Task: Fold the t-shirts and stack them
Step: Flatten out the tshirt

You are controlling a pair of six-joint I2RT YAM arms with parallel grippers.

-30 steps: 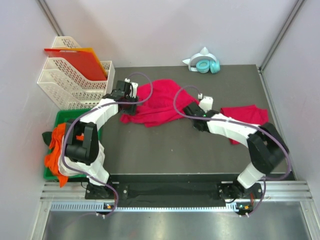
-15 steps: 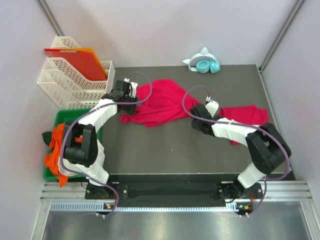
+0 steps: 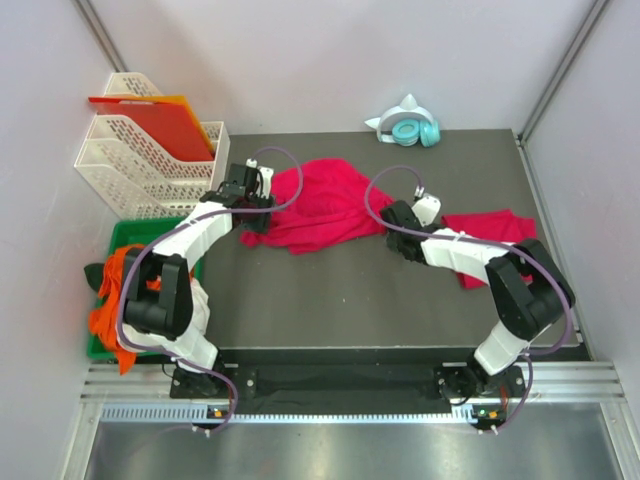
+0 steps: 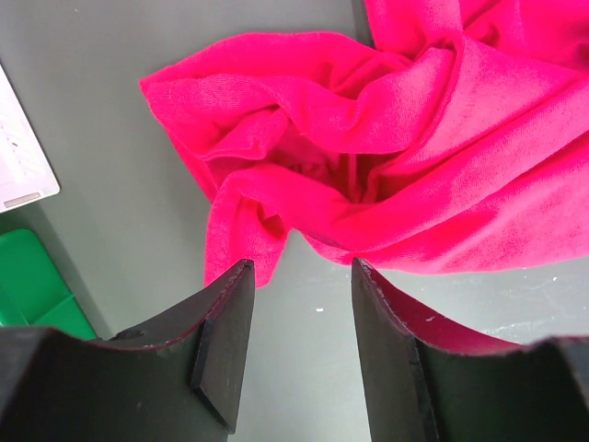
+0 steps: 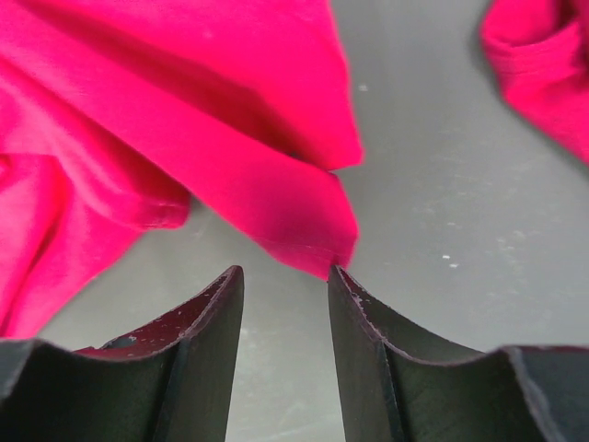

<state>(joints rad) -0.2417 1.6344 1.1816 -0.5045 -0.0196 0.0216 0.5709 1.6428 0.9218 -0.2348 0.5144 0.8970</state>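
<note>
One crimson-pink t-shirt [image 3: 322, 203] lies crumpled at the middle back of the dark table; it also fills the top of the left wrist view [image 4: 368, 138] and of the right wrist view [image 5: 184, 120]. A second t-shirt [image 3: 490, 232] lies bunched at the right, and its edge shows in the right wrist view [image 5: 543, 74]. My left gripper [image 3: 252, 218] [image 4: 302, 267] is open at the first shirt's left edge, with bare table between its fingers. My right gripper [image 3: 392, 218] [image 5: 285, 272] is open at that shirt's right corner, which touches one fingertip [image 5: 339, 276].
White stacked trays [image 3: 140, 165] holding red-orange plastic sheets [image 3: 155, 122] stand at the back left. A green bin [image 3: 128, 238] with orange cloth [image 3: 112, 295] sits at the left edge. Teal headphones [image 3: 412, 130] lie at the back.
My right gripper has moved down a little at the shirt's edge. The left gripper has barely moved. Both shirts lie as before.
</note>
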